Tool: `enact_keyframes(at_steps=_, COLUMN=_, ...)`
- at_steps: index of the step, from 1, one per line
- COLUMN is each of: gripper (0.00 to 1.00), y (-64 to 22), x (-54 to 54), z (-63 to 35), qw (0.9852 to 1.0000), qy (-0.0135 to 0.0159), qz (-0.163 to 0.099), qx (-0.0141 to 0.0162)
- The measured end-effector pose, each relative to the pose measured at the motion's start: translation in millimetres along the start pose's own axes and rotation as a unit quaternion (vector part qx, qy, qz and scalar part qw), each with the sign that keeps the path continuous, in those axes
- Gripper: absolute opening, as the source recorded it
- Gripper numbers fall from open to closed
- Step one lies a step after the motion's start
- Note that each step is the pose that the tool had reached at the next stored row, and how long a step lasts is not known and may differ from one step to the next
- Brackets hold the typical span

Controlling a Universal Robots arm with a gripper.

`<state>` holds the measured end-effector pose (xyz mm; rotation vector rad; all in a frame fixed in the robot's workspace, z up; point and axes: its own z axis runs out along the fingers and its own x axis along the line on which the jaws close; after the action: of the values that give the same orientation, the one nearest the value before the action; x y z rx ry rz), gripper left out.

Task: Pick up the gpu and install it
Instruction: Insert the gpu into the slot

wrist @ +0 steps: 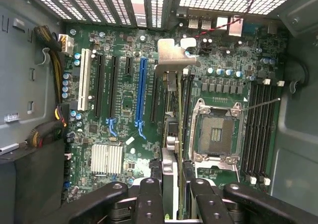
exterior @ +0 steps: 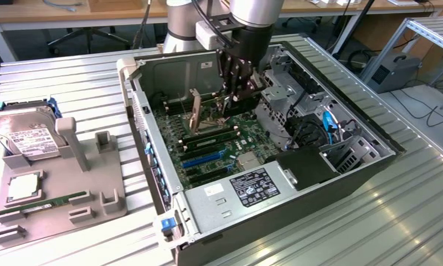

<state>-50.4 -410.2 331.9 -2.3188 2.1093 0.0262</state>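
Gripper [exterior: 232, 91] clamps gpu [exterior: 199, 113] edge-on, inside open computer case [exterior: 369, 138], centre of exterior frame. In wrist view, gpu [wrist: 175, 105] hangs upright above motherboard [wrist: 119, 134], silvery bracket [wrist: 174, 55] toward rear slot grille [wrist: 149, 5]. Card sits beside CPU socket [wrist: 216, 134], apart from blue slot [wrist: 141, 92].

Risks:
- Lateral offset from slot: card edge strikes socket or board components.
- Tilt in grip: connector jams on entry.
- Bracket snags rear grille.

Obscured:
- Card's lower edge, slot contact: not discernible.
- Gripper linkage cut off at lower frame edge.
- Hard drive [exterior: 26, 136], memory stick [exterior: 48, 202] rest on grey holder [exterior: 96, 194], left of exterior frame.
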Motion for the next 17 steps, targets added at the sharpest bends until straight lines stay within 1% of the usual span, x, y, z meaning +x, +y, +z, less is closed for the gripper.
enact_keyframes(at_steps=2, gripper=0.27, y=0.2, x=0.5, z=0.1, qw=0.9999, qy=-0.0172, qz=0.000, qx=0.0016)
enact_keyframes(at_steps=3, gripper=0.27, y=0.2, x=0.5, z=0.1, qw=0.9997, qy=-0.0222, qz=0.002, qx=0.0022)
enact_keyframes(at_steps=4, gripper=0.27, y=0.2, x=0.5, z=0.1, qw=0.9997, qy=-0.0231, qz=0.004, qx=0.0024)
enact_keyframes(at_steps=6, gripper=0.27, y=0.2, x=0.5, z=0.1, qw=0.9997, qy=-0.0232, qz=0.005, qx=0.0024)
enact_keyframes(at_steps=8, gripper=0.27, y=0.1, x=0.5, z=0.2, qw=0.9997, qy=-0.0232, qz=0.011, qx=0.0027)
enact_keyframes(at_steps=11, gripper=0.27, y=0.2, x=0.5, z=0.7, qw=0.9990, qy=-0.0232, qz=0.038, qx=0.0037)
enact_keyframes(at_steps=13, gripper=0.27, y=0.1, x=0.6, z=1.1, qw=0.9985, qy=-0.0233, qz=0.050, qx=0.0042)
enact_keyframes(at_steps=17, gripper=0.27, y=0.5, x=3.3, z=1.3, qw=0.9984, qy=-0.0233, qz=0.051, qx=0.0043)
